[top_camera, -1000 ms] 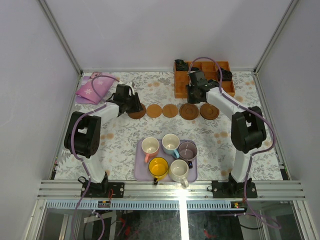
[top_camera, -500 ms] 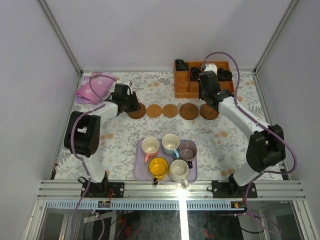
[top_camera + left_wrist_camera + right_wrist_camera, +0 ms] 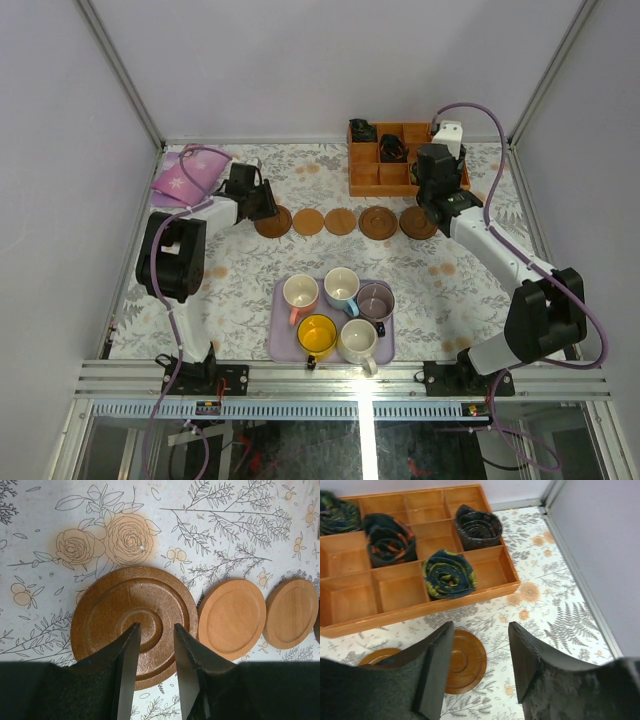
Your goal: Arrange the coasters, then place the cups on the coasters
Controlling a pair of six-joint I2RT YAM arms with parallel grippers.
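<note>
Left tool [image 3: 156, 630] and right tool [image 3: 480, 630] hang released over coasters [image 3: 135, 600]; box [image 3: 420, 611] beyond right tool.

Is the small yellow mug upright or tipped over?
Upright: the small yellow mug stands on the lavender rectangular tray, round mouth facing up.

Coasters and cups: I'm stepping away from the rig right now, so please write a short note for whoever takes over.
The left gripper has its fingers apart and holds nothing, low over the dark ringed coaster at the left end of the row.
The right gripper has its fingers apart and is empty, above the rightmost coaster.
The coasters: all five lie in one row, beyond the lavender tray.
The cups: all five stand on that tray.
Done: coasters lined up.
Left: put each cup on a coaster; none is placed yet.
</note>
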